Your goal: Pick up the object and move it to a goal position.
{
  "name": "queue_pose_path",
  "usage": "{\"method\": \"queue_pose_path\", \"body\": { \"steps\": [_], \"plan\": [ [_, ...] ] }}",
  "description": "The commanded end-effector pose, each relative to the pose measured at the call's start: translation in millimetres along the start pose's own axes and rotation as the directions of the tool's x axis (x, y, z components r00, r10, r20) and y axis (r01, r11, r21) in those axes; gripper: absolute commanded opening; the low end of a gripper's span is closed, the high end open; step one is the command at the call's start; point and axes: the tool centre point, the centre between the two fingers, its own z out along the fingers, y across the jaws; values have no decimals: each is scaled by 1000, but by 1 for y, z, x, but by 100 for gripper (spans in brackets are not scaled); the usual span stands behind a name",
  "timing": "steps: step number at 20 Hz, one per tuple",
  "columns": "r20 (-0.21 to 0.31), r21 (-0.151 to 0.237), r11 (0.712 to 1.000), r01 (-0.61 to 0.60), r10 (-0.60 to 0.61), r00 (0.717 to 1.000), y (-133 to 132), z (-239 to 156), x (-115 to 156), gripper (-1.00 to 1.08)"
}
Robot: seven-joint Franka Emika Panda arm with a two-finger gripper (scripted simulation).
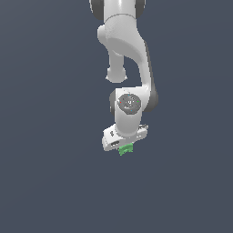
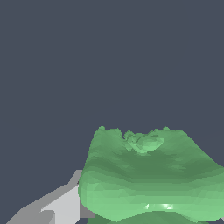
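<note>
The object (image 1: 126,149) is a small bright green lumpy block. In the exterior view it shows just under the white hand of my arm, partly hidden by it. My gripper (image 1: 125,148) is shut on it, and my fingertips are hidden by the hand and the block. In the wrist view the object (image 2: 148,175) fills much of the picture, very close to the camera. One grey finger (image 2: 61,205) shows beside it, pressed against its side. The other finger is hidden behind the block.
The white arm (image 1: 127,54) reaches down from the top of the exterior view. A plain dark grey-blue background (image 1: 45,136) surrounds it. No marker or other object shows.
</note>
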Motion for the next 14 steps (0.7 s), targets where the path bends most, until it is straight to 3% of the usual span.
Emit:
{"method": "queue_pose_path", "body": {
  "steps": [1,14],
  "plan": [
    [-1,0,1000,0,0,1000,-7,-15,-5,-100],
    [-1,-2,1000,1,-1,1000,-56,-127,-47,-100]
  ]
}}
